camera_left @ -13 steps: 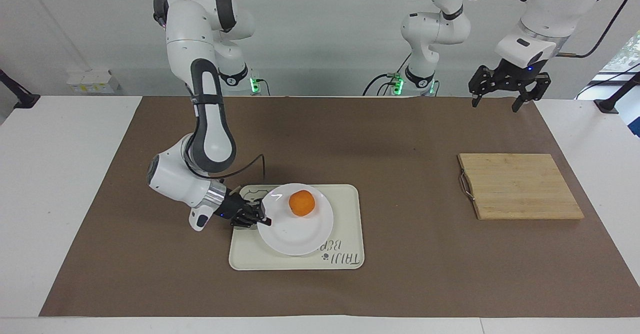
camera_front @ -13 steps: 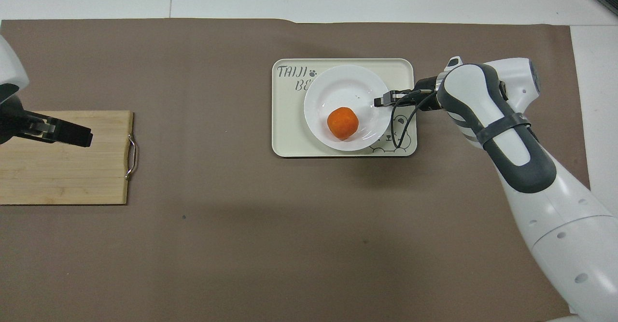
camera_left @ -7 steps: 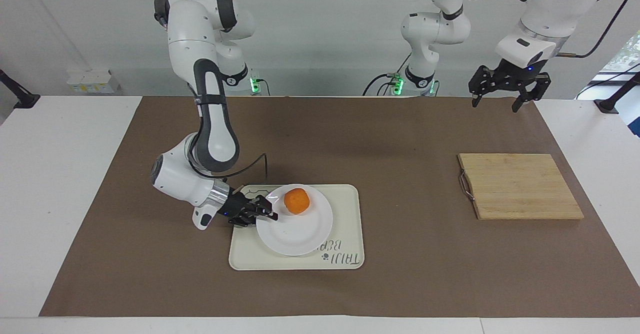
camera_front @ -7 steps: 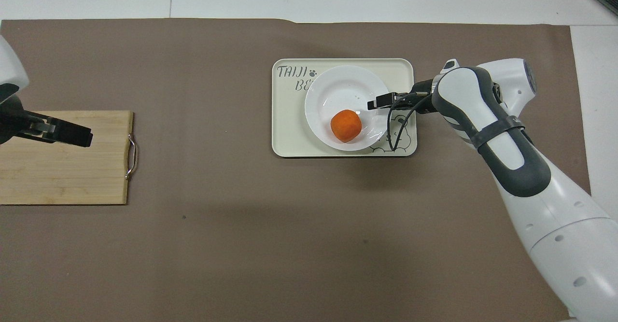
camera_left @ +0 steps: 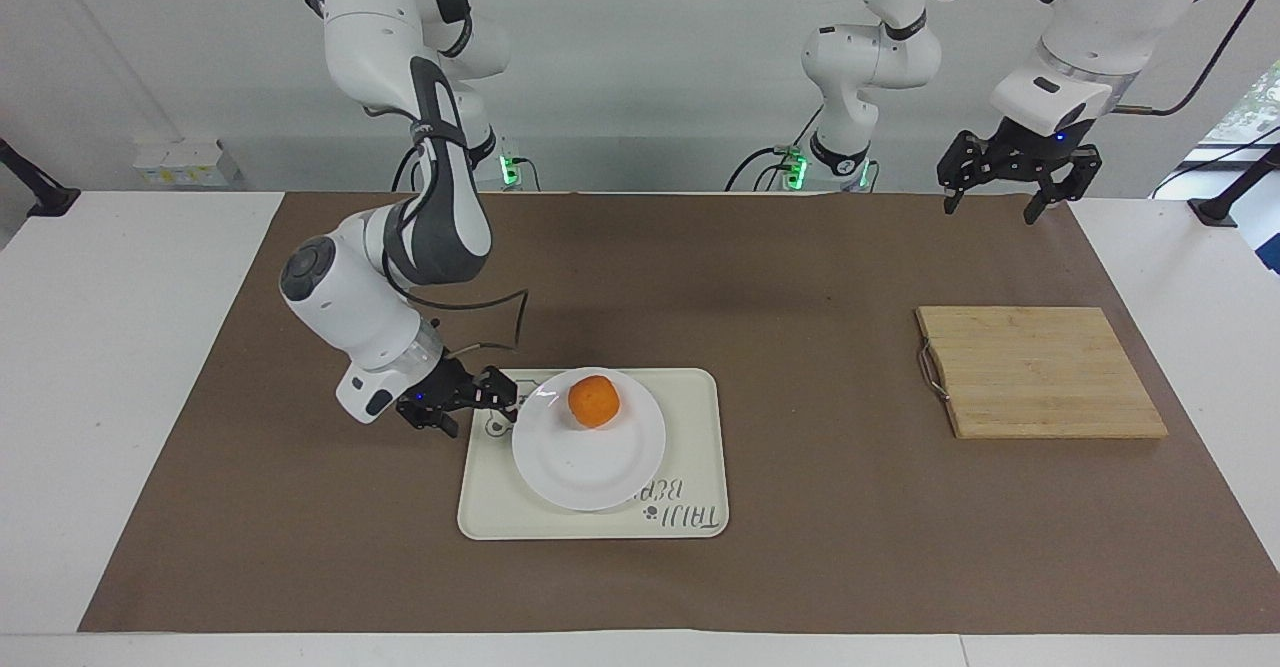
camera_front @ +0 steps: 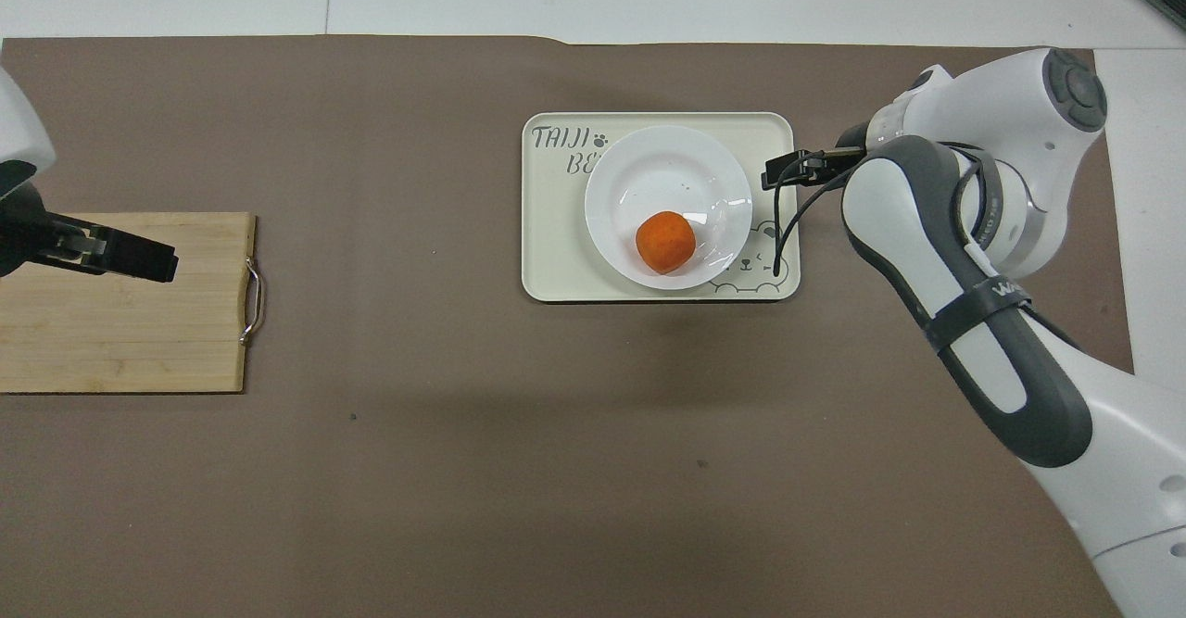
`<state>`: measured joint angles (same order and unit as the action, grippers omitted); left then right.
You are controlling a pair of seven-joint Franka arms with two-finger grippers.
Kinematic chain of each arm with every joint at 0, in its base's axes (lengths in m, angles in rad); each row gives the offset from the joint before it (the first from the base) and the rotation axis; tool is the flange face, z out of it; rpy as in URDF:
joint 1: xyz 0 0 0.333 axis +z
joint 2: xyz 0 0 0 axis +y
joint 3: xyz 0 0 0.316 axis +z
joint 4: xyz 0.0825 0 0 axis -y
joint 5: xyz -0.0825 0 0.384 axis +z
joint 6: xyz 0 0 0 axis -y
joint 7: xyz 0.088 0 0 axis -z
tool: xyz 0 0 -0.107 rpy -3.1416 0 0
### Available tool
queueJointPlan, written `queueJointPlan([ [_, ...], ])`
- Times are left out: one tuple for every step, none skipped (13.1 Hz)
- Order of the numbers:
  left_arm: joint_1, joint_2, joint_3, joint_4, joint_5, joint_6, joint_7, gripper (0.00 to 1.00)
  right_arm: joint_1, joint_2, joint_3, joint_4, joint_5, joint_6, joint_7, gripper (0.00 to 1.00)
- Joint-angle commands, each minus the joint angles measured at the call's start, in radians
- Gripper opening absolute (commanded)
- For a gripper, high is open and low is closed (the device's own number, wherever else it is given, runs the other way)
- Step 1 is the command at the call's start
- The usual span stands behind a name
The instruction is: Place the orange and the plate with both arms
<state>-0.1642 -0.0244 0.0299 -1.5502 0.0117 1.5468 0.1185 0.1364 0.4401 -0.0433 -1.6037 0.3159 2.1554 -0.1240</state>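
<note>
The white plate [camera_left: 590, 459] lies flat on the cream tray [camera_left: 697, 447], and the orange [camera_left: 593, 401] rests in it on the side nearer the robots. They also show in the overhead view: plate [camera_front: 667, 169], orange [camera_front: 665, 241]. My right gripper [camera_left: 508, 399] is low over the tray's edge toward the right arm's end, just off the plate's rim, open and empty. It also shows in the overhead view [camera_front: 772, 176]. My left gripper [camera_left: 990, 205] waits high over the cutting board's end of the table, open and empty.
A bamboo cutting board [camera_left: 1040, 372] with a metal handle lies toward the left arm's end of the table. A brown mat [camera_left: 800, 277] covers the table. The tray [camera_front: 547, 257] has a bear drawing and lettering.
My right gripper has let go of the plate's rim and drawn back and up off it. The plate has settled flat on the tray. The left arm has not moved.
</note>
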Motion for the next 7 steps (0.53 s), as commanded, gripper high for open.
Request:
queueJointPlan([
  [0.009,-0.011,-0.005,-0.007,0.016,0.003,-0.002,1.00,-0.024,-0.093,0.002,-0.019,-0.159,-0.098,0.079,1.00],
  [0.009,-0.009,-0.005,-0.007,0.016,0.003,-0.002,1.00,-0.030,-0.124,0.000,-0.019,-0.191,-0.150,0.122,1.00],
  [0.009,-0.009,-0.005,-0.007,0.016,0.003,-0.002,1.00,-0.037,-0.144,-0.001,-0.019,-0.214,-0.202,0.192,1.00],
  [0.009,-0.009,-0.005,-0.007,0.016,0.003,-0.002,1.00,-0.043,-0.162,-0.001,-0.021,-0.222,-0.236,0.261,1.00],
  [0.009,-0.009,-0.005,-0.007,0.016,0.003,-0.003,1.00,-0.047,-0.176,-0.003,-0.021,-0.224,-0.267,0.323,1.00],
  [0.009,-0.009,-0.005,-0.007,0.016,0.003,-0.002,1.00,-0.047,-0.191,-0.003,-0.021,-0.235,-0.304,0.351,1.00],
  [0.009,-0.011,-0.005,-0.007,0.016,0.003,-0.003,1.00,-0.047,-0.216,-0.003,-0.025,-0.267,-0.330,0.363,1.00],
])
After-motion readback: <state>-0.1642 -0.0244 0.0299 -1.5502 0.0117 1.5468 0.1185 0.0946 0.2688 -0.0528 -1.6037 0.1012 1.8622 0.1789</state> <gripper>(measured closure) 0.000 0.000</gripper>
